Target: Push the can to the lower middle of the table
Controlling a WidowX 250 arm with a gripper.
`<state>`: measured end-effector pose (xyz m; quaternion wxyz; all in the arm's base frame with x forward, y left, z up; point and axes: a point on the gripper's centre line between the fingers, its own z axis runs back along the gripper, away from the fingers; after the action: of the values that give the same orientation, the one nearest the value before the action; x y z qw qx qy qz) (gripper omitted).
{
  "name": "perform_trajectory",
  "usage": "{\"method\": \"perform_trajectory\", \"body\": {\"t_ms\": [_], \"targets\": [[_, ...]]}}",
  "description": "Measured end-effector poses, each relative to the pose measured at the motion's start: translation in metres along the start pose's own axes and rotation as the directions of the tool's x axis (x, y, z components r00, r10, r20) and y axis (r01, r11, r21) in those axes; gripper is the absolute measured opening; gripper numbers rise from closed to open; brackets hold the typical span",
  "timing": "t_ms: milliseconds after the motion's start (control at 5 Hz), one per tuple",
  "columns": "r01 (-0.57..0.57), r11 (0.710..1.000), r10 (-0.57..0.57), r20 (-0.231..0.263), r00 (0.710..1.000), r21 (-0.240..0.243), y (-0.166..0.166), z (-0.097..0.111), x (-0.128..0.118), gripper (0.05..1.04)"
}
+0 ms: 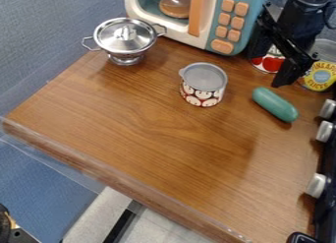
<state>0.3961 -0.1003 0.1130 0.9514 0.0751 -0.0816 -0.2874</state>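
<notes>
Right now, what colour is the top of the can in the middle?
The can has a grey top, best seen in the camera view.

Camera view: from above, slanting down
Brown wooden tabletop (144, 138): seen close
Cream-and-teal toy microwave (210, 18): faced, at top edge

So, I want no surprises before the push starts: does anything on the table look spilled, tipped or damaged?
Nothing stands out. The grey-topped can stands upright, the silver pot has its lid on, and I see no spill or breakage. The green oblong thing lies loose, which looks harmless.
</notes>
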Motion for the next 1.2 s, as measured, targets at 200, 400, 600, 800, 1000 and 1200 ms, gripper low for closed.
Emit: {"method": "perform_trajectory", "body": {"t_ms": [200, 400, 600, 800, 1000, 1200], "targets": [[-0.004, 1.0, 0.003, -0.037, 0.999, -0.013, -0.003, -0.016, -0.002, 1.001], [-0.081, 0.997, 0.08, -0.033, 0.996, -0.005, 0.013, -0.023, -0.005, 1.001], [-0.171, 0.985, 0.17, -0.05, 0.984, -0.016, 0.036, -0.041, -0.014, 1.001], [-0.177, 0.984, 0.175, -0.059, 0.983, -0.028, 0.048, -0.05, -0.018, 1.001], [-0.128, 0.989, 0.125, -0.055, 0.991, -0.07, 0.058, -0.06, -0.024, 1.001], [-0.13, 0.989, 0.125, -0.061, 0.99, -0.077, 0.058, -0.068, -0.03, 1.001]]}}
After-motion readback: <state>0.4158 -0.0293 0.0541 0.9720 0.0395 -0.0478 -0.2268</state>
